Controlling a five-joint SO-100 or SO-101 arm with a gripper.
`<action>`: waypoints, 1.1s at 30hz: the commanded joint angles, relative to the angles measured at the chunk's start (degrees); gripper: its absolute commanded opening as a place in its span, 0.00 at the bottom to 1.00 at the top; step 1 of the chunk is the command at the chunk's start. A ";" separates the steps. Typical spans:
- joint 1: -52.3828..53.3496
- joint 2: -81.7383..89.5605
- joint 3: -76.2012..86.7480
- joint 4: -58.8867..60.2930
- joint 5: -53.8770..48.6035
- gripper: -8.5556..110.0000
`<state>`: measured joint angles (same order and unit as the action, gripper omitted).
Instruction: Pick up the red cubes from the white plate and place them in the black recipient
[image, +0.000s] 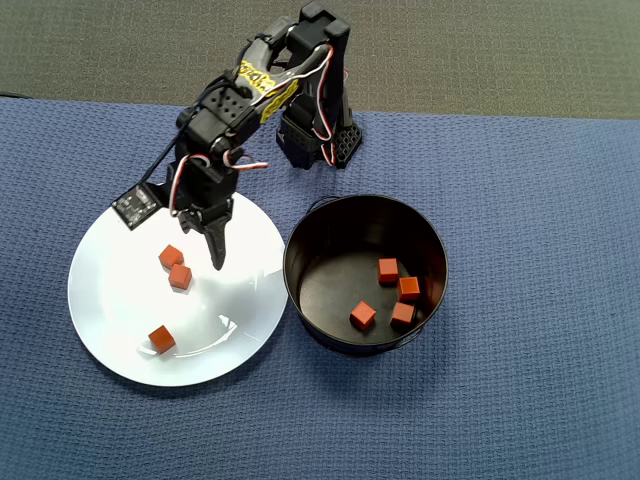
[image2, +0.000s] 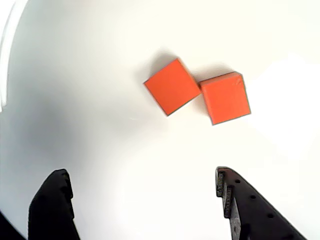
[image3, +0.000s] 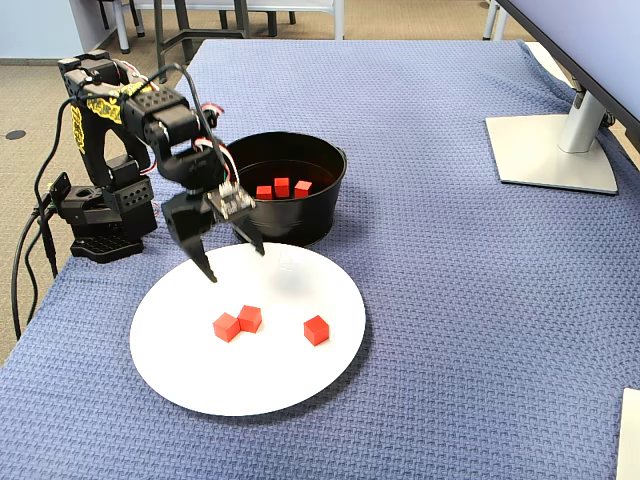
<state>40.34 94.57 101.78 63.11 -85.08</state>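
Spread black fingers (image2: 52, 205) of the tool (image3: 232, 258) hang empty over the white plate (image: 110, 300), just short of two touching red cubes (image2: 172, 86); a third sits apart. Four lie in the black recipient (image: 430, 250). Next: descend, straddle one cube, pinch. Blue woven cloth covers the counter (image3: 450, 300); a monitor foot (image3: 550, 150) stands right.

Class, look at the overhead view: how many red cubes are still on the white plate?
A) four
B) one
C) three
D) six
C: the white plate holds a touching pair of red cubes plus one apart; the others lie in the black recipient, and the open end effector holds none.
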 joint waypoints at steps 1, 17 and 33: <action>2.20 -1.85 -3.78 -3.52 -3.08 0.32; 8.44 -10.02 -2.02 -8.09 -17.05 0.30; 9.67 -17.67 -5.19 -12.13 -16.70 0.27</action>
<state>48.96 76.82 100.46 53.00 -101.69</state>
